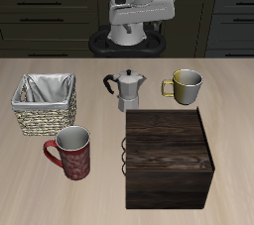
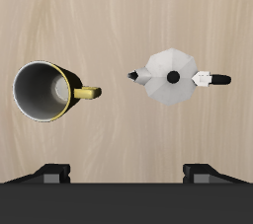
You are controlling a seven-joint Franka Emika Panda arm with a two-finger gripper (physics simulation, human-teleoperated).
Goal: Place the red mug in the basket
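Wooden table (image 1: 60, 194), mottled red mug (image 1: 70, 154), woven basket (image 1: 45, 105)

A silver moka pot (image 1: 125, 90) and a yellow mug (image 1: 186, 85) are set near each other on the wooden counter (image 1: 238, 120). A dark wooden box (image 1: 169, 158) is placed nearer the front edge.

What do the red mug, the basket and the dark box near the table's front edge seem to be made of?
The tall dark-red mottled mug looks like glazed ceramic: soft sheen, grey inside. The small square pale straw basket looks like woven wicker, with weave rows showing on its walls and a crumpled white-grey cloth lining. The dark brown box looks like stained wood with a matte finish and streaky grain. All are renders, so only apparent.
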